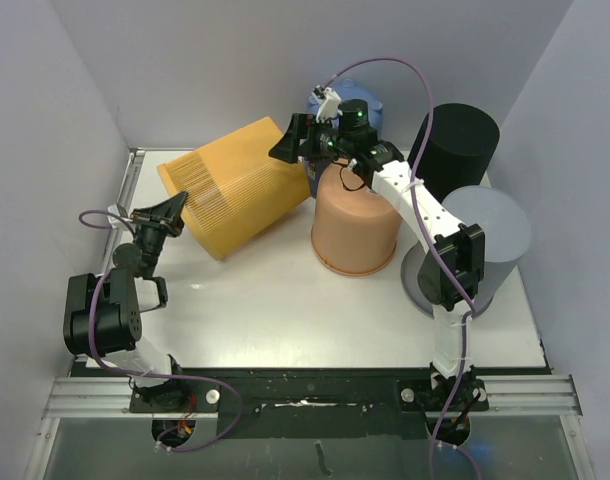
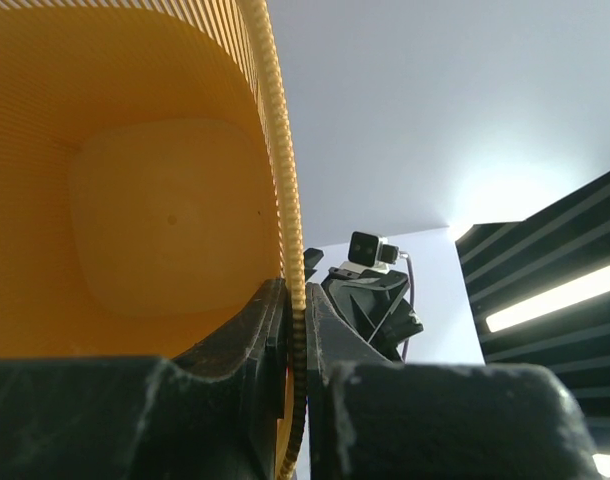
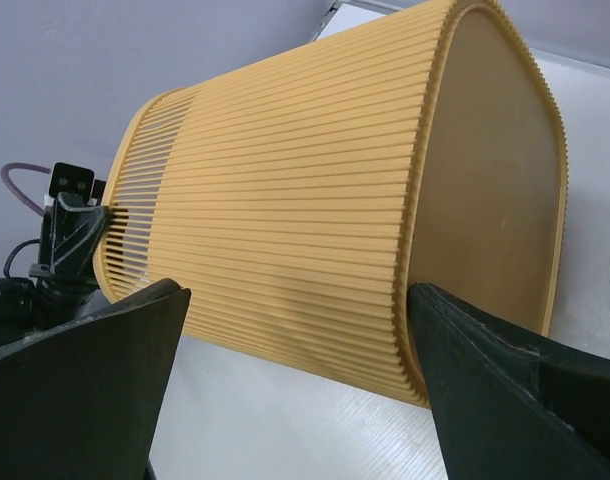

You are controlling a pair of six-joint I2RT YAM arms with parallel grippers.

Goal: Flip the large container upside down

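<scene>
The large container is a ribbed yellow bin (image 1: 240,185) lying tilted on its side, open mouth toward the left, flat base toward the right. My left gripper (image 1: 170,212) is shut on the bin's rim (image 2: 295,330), one finger inside the bin and one outside. My right gripper (image 1: 303,140) is open at the bin's base end, its fingers (image 3: 505,390) spread wide by the bin's lower base corner (image 3: 425,300), one finger against the base.
A peach pot (image 1: 355,220) stands upside down just right of the bin. A blue container (image 1: 370,105), a black cylinder (image 1: 460,135) and a grey cylinder (image 1: 490,235) stand at the back right. Walls close in left, behind and right.
</scene>
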